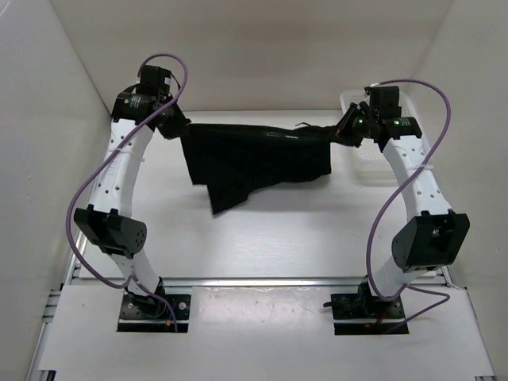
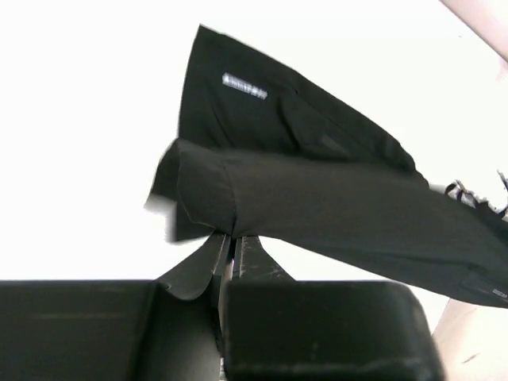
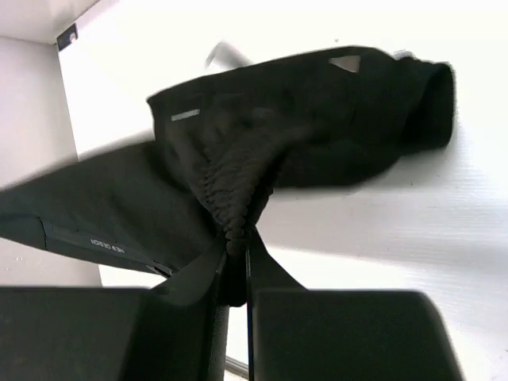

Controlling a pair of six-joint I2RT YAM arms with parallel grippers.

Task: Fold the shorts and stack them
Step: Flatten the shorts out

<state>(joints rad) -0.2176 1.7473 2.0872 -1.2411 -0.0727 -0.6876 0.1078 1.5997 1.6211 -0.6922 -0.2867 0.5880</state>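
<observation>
shorts (image 1: 255, 159) are hanging stretched over the table (image 1: 278, 246) | left gripper (image 2: 226, 238) is pinching one edge, right gripper (image 3: 234, 250) is clamping the gathered end | cloth is sagging: soft, light, probably best held at corners

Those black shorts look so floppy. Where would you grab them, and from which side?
At the two ends of the upper edge, one gripper from each side. The left gripper pinches the left end and the right gripper the gathered right end, both shut on cloth. The soft shorts hang spread between them, so a mid-cloth grip would likely just bunch them.
</observation>
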